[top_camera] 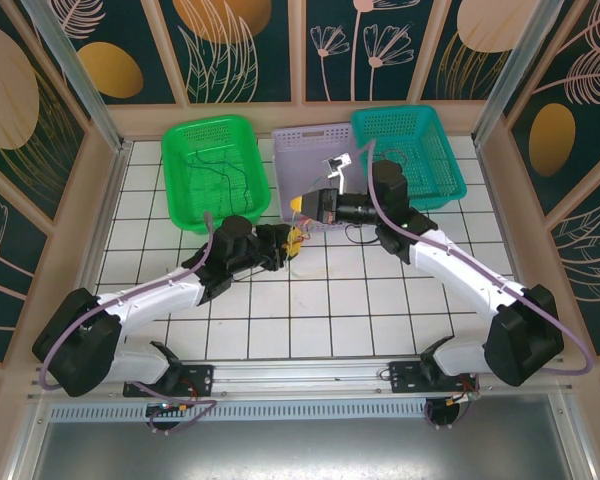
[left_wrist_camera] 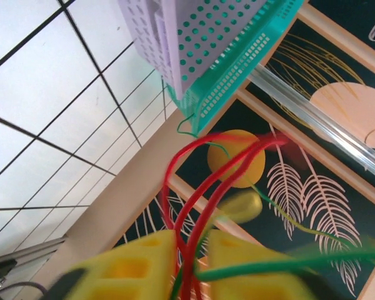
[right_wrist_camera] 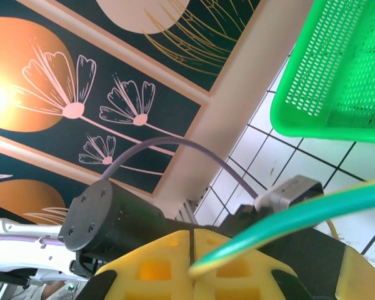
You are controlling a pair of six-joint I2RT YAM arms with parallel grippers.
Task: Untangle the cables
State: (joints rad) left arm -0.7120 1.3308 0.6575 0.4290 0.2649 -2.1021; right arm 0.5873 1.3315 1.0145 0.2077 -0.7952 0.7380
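Both end effectors are clenched on the cables, which hang between them at the middle of the top view, just below the lilac basket and above the tabletop.

The left end effector, at the bottom middle of its wrist view, pinches several red wires and a green one between its yellow pads. The right end effector, at the bottom of its own view, is closed on a green cable that leaves toward the right edge.

My worry is that both grips may be on strands that cross each other. If so, pulling the arms apart could tighten the knot instead of opening it. Such thin wire could also slide out of the pads, or a loop could catch on the basket's perforated wall, which is near.

The wires look hair-thin, glossy and springy. The red ones rise in tall arches from the pads. A few dark wires lie in the green basket at upper left.
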